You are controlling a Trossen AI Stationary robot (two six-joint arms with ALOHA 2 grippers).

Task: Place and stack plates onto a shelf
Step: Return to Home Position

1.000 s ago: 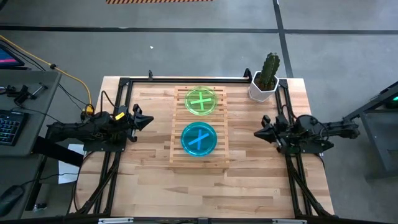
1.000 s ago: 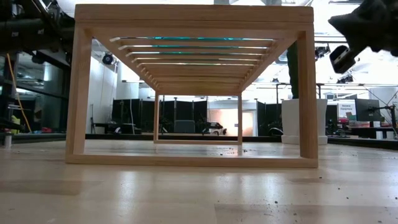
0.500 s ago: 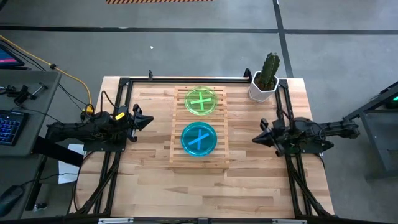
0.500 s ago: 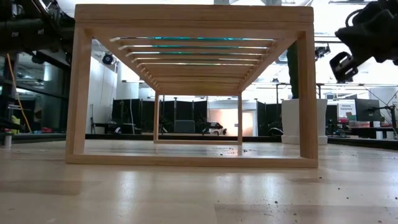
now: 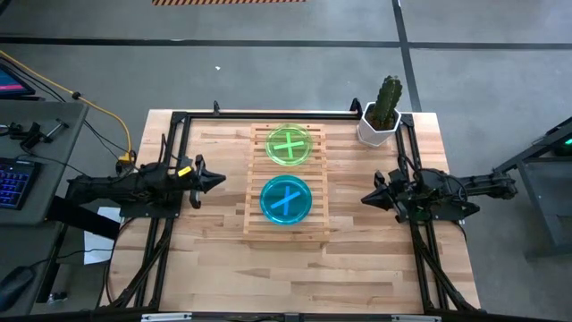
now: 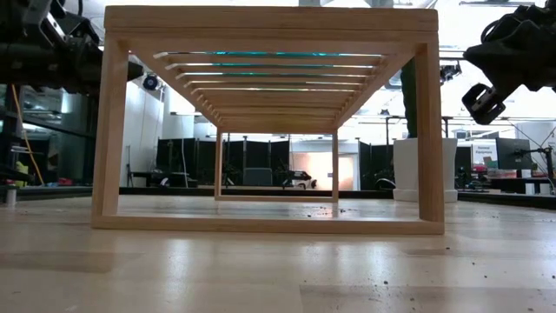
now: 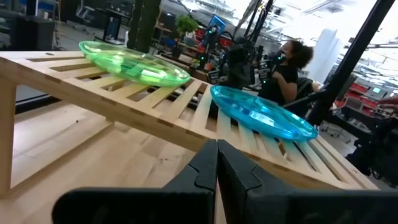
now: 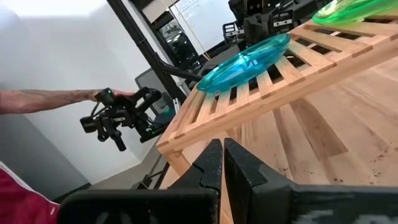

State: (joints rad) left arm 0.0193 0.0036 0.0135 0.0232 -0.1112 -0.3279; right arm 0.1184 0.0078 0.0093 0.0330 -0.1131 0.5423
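Observation:
The light-wood slatted shelf (image 5: 286, 183) stands on its legs mid-table. On its slats rest lime green plates (image 5: 289, 145) at the far end and cyan blue plates (image 5: 286, 199) at the near end; each colour shows crossed bright stripes. In both wrist views the green plates (image 7: 134, 62) and blue plates (image 8: 245, 62) lie flat on the slats. My left gripper (image 5: 222, 179) hovers shut left of the shelf, pointing at it. My right gripper (image 5: 363, 198) hovers shut right of the shelf, also pointing at it. Neither touches anything.
A cactus in a white pot (image 5: 380, 114) stands at the far right corner. Black frame rails (image 5: 170, 134) run along the table's left, right and far sides. A person's hand with a hand-held device (image 8: 118, 115) shows beyond the table; another person (image 7: 286, 68) is behind it.
My left gripper has dropped a little. My right gripper has shifted slightly toward the shelf and the near edge and has dropped a little. Plates and shelf have stayed put.

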